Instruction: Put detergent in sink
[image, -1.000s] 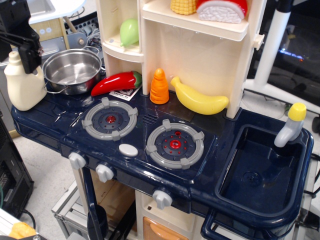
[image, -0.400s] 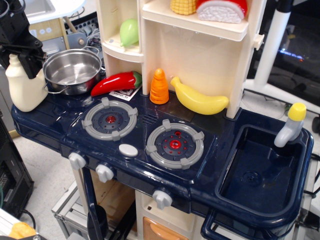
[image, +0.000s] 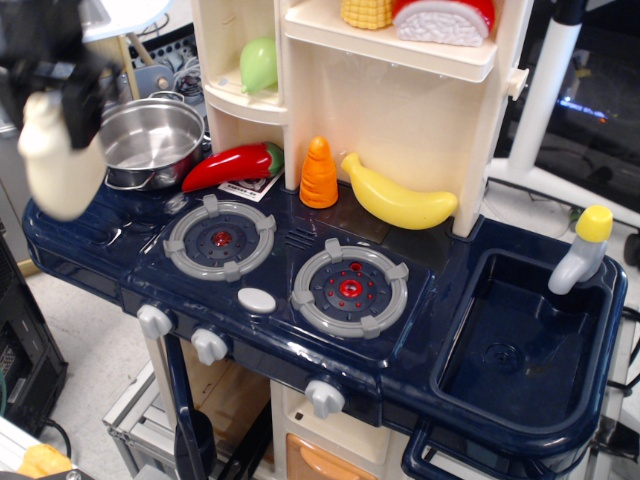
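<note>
The gripper (image: 72, 95), blurred, seems clamped on the neck of the detergent jug (image: 55, 160), held at the counter's far-left corner beside the steel pot (image: 152, 140). Hanging from so high a grip, it could swing against the pot, or slip loose on the long carry to the sink (image: 470, 330) at the right end.

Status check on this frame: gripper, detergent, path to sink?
Gripper at the detergent neck, blurred; grasp unclear. Jug far left by the pot. Sink far right, two burners between.
</note>
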